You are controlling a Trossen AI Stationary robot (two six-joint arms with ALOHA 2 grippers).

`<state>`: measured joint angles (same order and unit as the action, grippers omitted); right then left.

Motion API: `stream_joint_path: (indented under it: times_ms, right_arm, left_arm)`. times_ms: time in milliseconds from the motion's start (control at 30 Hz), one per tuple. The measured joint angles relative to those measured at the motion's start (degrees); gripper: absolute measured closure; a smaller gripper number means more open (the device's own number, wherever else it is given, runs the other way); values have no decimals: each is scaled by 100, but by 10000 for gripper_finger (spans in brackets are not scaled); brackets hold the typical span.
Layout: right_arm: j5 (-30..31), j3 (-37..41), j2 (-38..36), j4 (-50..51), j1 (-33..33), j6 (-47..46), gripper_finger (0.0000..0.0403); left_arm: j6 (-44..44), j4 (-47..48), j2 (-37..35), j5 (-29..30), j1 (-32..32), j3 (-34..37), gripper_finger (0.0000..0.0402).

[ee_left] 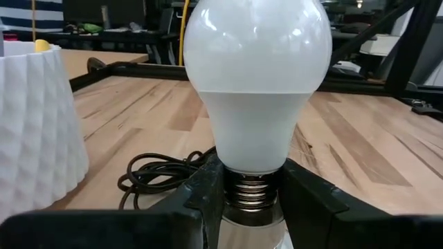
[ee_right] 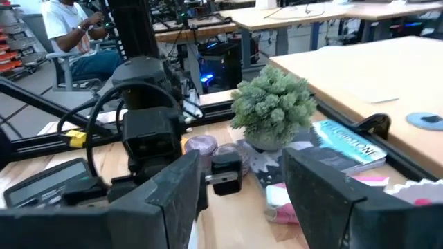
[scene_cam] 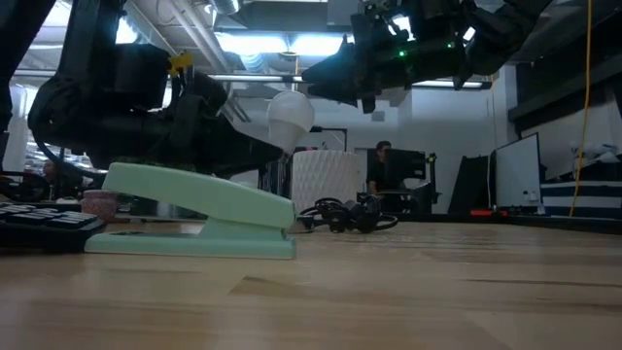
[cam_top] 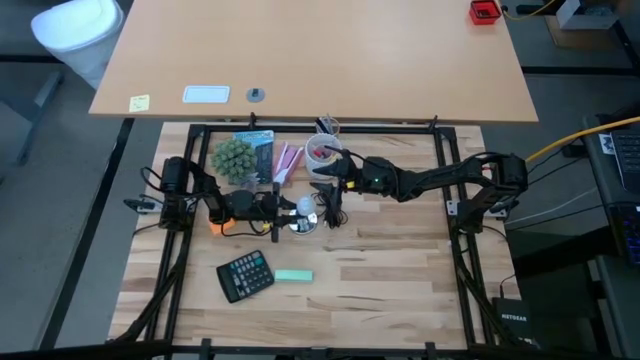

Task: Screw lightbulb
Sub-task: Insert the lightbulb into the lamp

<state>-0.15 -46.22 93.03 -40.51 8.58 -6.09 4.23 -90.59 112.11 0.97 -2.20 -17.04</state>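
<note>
The lightbulb is white with a metal screw thread and stands upright with its globe up. It shows near the table's middle in the high view and raised above the table in the low view. Under it lies the round silver base with a black cord. My left gripper reaches in from the table's left and is shut on the bulb's neck. My right gripper hangs open and empty just right of and above the bulb, near the white ribbed cup. My left gripper pinches the bulb's screw thread, just under the white neck, between its two fingers. The fingers come level from the table's left, one on each side of the thread. The bulb stands upright over a pale socket; how far in, I cannot tell.
A black calculator and a mint stapler lie near the front. A small plant, a blue book and pink items stand at the back. The white ribbed cup is close to the bulb. A person sits beyond the table.
</note>
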Motion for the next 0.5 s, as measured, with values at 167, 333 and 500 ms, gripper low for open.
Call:
stream_joint_path:
  times_ms: [167, 333, 500]
  right_arm:
    - [-49, 0, -2, 86, -189, 72, 194]
    - [1, 0, 0, 98, -417, 188, 194]
    - [461, 0, -2, 312, -586, 192, 194]
  left_arm:
    - [7, 7, 0, -2, 0, 4, 288]
    - [13, 45, 2, -9, 0, 4, 287]
    - [20, 55, 2, -17, 2, 6, 287]
